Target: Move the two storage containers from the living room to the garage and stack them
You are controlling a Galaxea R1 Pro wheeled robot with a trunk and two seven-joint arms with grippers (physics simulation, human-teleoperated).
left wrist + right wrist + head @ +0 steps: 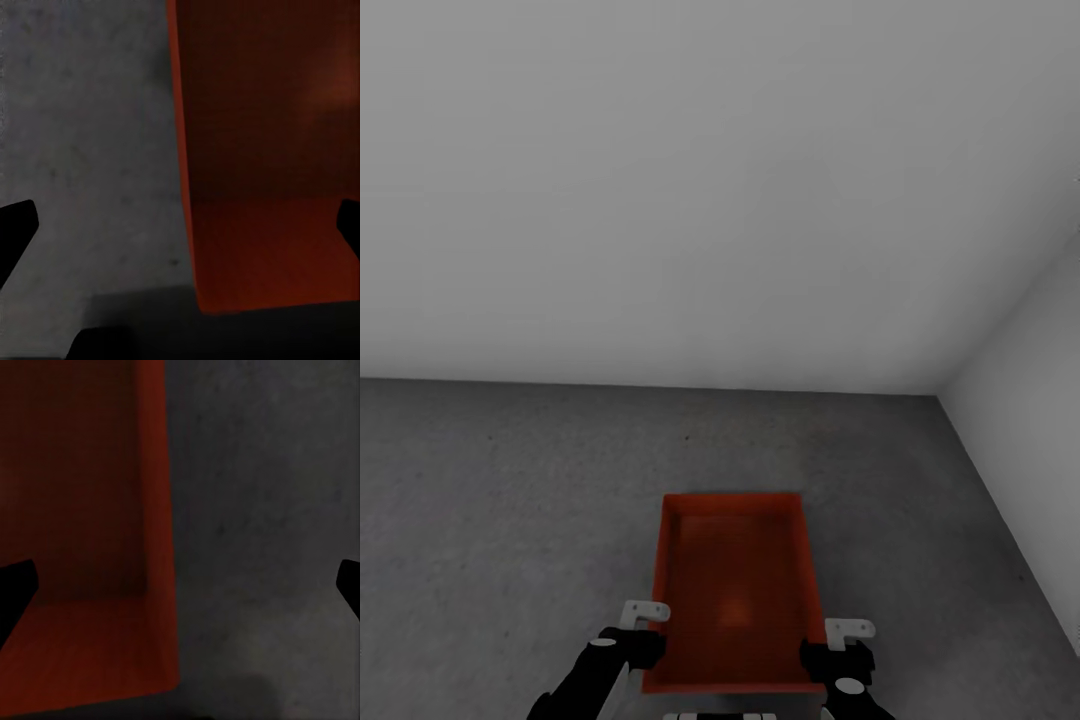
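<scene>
Your robot stands in a corner of the garage, where two plain pale grey walls [690, 200] meet the dark grey concrete floor [490, 500], with one orange-red storage container [735, 590] directly in front of it, between its two arms. From the head camera the bin is lidless and you can see nothing inside it, only its bare orange-red bottom and straight walls. Your left gripper [645, 630] sits at the bin's left long wall near the nearer corner, and your right gripper [838, 645] at the right long wall opposite. Each wrist camera shows that side's wall running between two widely parted dark fingertips [16, 229], one tip over the bin's interior and one over the concrete, so both claws are released, straddling the walls rather than clamped on them. Whether the bin rests on the floor or hangs just above it you cannot tell from these pictures, though a dark shadow lies on the concrete by its nearer end in the left wrist camera
</scene>
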